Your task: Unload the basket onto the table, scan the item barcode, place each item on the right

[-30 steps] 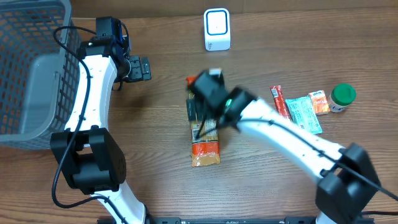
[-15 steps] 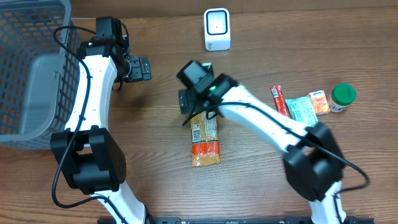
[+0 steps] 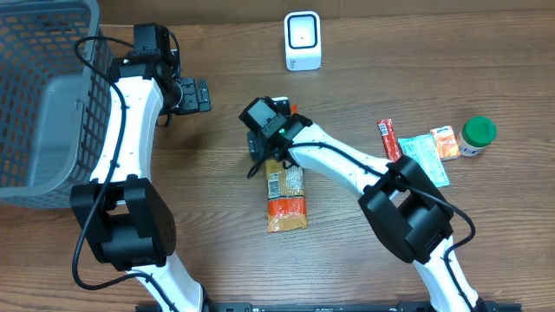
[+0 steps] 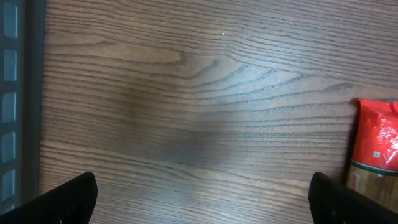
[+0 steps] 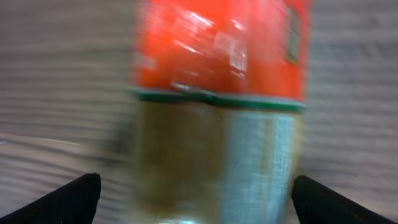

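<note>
Red-topped packet [image 5: 217,62] | centred below right gripper [image 5: 196,202] | gripper spread wide

glossy plastic packet [image 3: 286,208], prob. foil-lined; matt wood-grain table [image 3: 217,260].

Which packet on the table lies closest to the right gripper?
The long red-and-tan packet at mid-table, directly beneath the right gripper; the red stick, teal packet and orange sachet lie well away from it.

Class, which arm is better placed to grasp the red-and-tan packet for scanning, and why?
Right: the right gripper, open, hangs directly over the packet; the left gripper sits apart to one side.
</note>
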You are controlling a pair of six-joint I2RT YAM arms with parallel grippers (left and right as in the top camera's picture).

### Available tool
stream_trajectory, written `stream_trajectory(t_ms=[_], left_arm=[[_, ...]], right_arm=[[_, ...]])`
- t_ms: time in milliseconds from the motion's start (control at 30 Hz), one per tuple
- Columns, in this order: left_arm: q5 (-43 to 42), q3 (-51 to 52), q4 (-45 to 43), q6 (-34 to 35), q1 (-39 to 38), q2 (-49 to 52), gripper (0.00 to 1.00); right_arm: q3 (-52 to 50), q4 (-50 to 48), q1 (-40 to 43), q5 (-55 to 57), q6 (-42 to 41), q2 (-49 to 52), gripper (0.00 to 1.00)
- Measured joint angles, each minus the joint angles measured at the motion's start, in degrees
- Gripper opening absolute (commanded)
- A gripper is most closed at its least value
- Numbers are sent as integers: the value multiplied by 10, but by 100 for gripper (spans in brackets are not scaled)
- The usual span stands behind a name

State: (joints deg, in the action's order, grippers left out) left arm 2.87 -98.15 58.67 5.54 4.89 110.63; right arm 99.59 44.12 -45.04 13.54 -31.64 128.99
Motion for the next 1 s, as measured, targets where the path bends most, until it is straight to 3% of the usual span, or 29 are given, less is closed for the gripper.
stream_trajectory(t_ms=[500, 1000], left_arm=[[0, 0, 0, 0, 0, 0, 100], [0, 0, 0, 0, 0, 0, 100]], right_arm=[[3, 143, 56, -4, -72, -8, 100], [-6, 162, 83, -80, -115, -102, 100]])
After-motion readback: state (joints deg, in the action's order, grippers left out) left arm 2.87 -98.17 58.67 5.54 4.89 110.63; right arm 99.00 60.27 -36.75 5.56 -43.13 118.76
